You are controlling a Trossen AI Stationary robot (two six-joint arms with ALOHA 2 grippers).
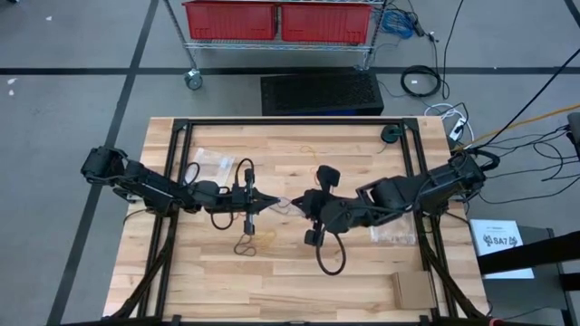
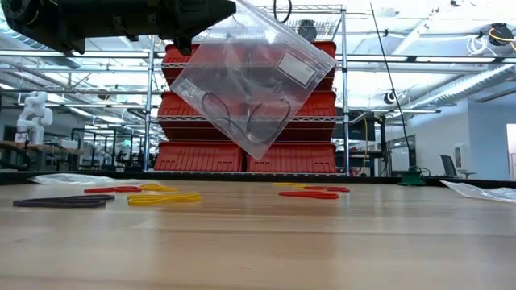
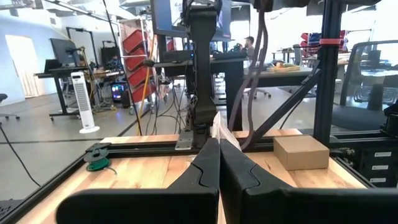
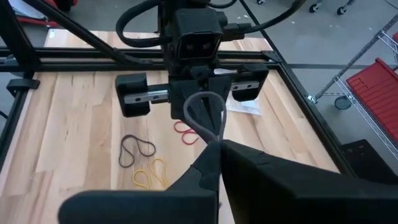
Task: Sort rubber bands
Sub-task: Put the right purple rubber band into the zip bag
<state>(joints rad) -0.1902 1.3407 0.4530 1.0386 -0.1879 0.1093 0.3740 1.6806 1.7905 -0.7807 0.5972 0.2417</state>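
A clear plastic bag (image 2: 242,80) with black rubber bands (image 2: 242,117) inside hangs above the table's middle, between my two grippers. My left gripper (image 1: 270,201) comes from the table's left and is shut on it. My right gripper (image 1: 301,205) comes from the right and is shut on a dark rubber band. Loose rubber bands lie flat on the wood below: black (image 4: 137,149), yellow (image 4: 149,175) and red (image 4: 183,132). The low view shows more red (image 2: 310,193) and yellow bands (image 2: 161,197) lying on the table. My left gripper pinches the bag's edge (image 3: 217,127) between its two fingers, coming about level from the table's left. The bag is lifted clear of the table. My right gripper pinches the dark rubber band between its two fingers, slanting down from the table's right. Between the two grippers this band makes a narrow loop, and the bag hangs tilted, one corner down.
Other clear bags lie at the far left (image 1: 213,161) and at the right (image 1: 394,234). A cardboard box (image 1: 412,288) sits near the right front corner. A green roll (image 1: 391,134) lies at the far right. A black frame (image 1: 172,163) runs around the table.
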